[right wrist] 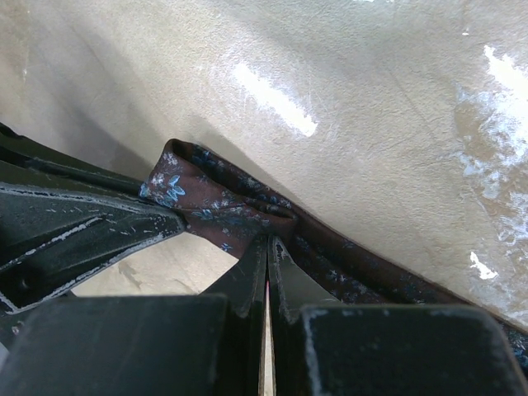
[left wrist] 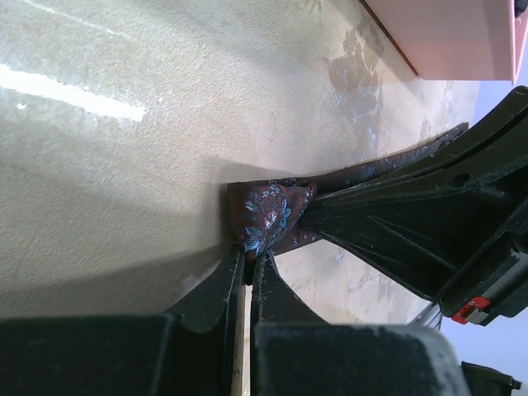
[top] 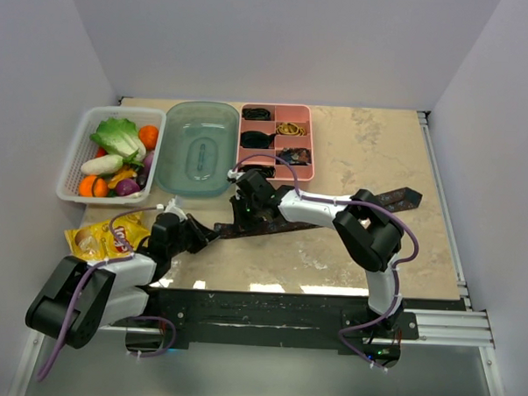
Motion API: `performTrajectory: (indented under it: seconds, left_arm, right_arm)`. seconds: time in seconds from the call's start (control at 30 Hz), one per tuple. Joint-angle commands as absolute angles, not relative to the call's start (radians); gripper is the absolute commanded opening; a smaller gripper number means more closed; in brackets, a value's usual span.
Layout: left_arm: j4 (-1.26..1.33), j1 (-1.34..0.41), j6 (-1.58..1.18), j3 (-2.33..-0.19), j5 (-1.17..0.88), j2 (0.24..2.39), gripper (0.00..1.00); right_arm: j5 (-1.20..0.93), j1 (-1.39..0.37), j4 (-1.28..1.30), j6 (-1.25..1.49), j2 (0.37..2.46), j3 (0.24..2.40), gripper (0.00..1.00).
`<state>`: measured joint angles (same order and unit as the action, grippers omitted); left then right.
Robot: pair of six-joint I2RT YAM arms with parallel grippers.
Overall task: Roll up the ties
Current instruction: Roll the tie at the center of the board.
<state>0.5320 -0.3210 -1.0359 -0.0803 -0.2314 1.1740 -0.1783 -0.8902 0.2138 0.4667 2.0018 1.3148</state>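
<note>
A brown-maroon tie with small blue flowers (top: 334, 210) lies across the table, its wide pointed end at the right (top: 404, 197). Its narrow left end is folded into a small bunch (left wrist: 268, 213), which also shows in the right wrist view (right wrist: 219, 202). My left gripper (top: 212, 233) is shut on this bunch from the left (left wrist: 249, 262). My right gripper (top: 246, 216) is shut on the same folded end from the other side (right wrist: 269, 239). The two grippers nearly touch each other. Black rolled ties (top: 256, 139) sit in the pink tray.
A pink compartment tray (top: 312, 143) stands at the back centre, beside a teal plastic tub (top: 196, 147). A white basket (top: 73, 159) of toy vegetables is at the back left. A yellow chip bag (top: 104, 237) lies next to my left arm.
</note>
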Motion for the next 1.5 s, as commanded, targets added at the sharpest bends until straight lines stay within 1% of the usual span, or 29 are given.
performTrajectory:
  seconds: [0.0, 0.23, 0.37, 0.77, 1.23, 1.47]
  left_arm:
    - [0.404, -0.318, -0.927, -0.163, -0.204, 1.146, 0.00]
    - [0.289, -0.328, -0.850, -0.245, -0.195, 1.137, 0.00]
    - [0.203, -0.351, -0.813, -0.296, -0.152, 1.118, 0.00]
    - [0.106, -0.437, -0.776, -0.419, -0.100, 1.138, 0.00]
    - [0.014, -0.495, -0.727, -0.555, -0.043, 1.167, 0.00]
    - [-0.043, -0.509, -0.700, -0.563, -0.029, 1.166, 0.00]
  right_arm:
    - [-0.178, -0.896, 0.265, 0.440, 1.947, 1.365, 0.00]
    - [-0.178, -0.896, 0.253, 0.440, 2.002, 1.387, 0.00]
    - [-0.169, -0.896, 0.252, 0.436, 2.020, 1.400, 0.00]
    - [-0.175, -0.896, 0.249, 0.426, 2.083, 1.456, 0.00]
    - [-0.354, -0.896, 0.094, 0.492, 2.060, 1.405, 0.00]
    - [-0.420, -0.893, 0.020, 0.537, 2.069, 1.379, 0.00]
